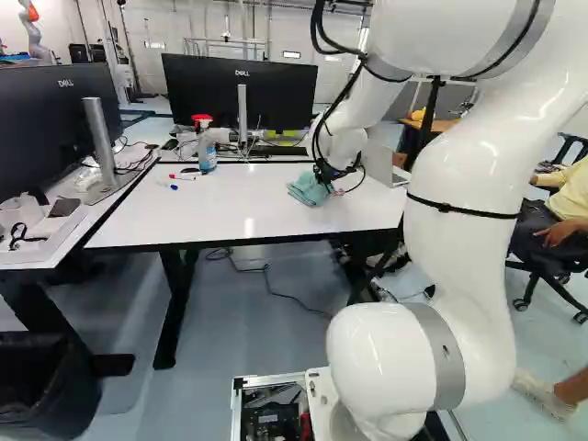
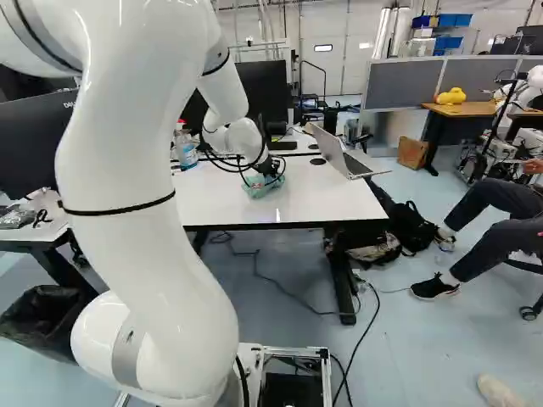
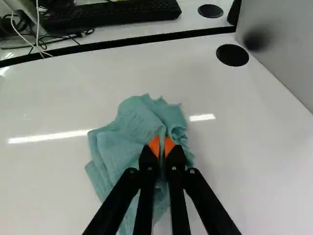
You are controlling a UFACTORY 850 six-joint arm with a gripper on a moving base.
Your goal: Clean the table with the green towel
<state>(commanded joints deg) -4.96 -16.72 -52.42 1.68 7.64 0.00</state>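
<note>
1. Well, the towel (image 3: pixel 129 139) lies bunched on the table (image 1: pixel 211 211), with a folded edge at its seven to nine o'clock in the wrist view, where twelve is straight ahead.
2. The gripper (image 1: pixel 328 177) is clamped on a raised fold of it, the orange pads (image 3: pixel 154 145) pressing from both sides.
3. Dead ahead counts as twelve for the gripper (image 3: pixel 162 147): a black disc (image 3: pixel 232 55) sits at one o'clock, the keyboard (image 3: pixel 112 13) around eleven.
4. In the left base view, the arm (image 1: pixel 464 184) reaches down to the towel from one o'clock.
5. There, two markers (image 1: pixel 182 176) lie at the towel's nine, and the spray bottle (image 1: pixel 207 153) stands upright between nine and ten.
6. A monitor (image 1: pixel 207 92) rises beyond, at eleven.
7. In the right base view, the open laptop (image 2: pixel 333 153) is between two and three from the towel, near it.
8. A backpack (image 2: pixel 411 233) rests on the floor (image 2: pixel 382 339), between three and four.
</note>
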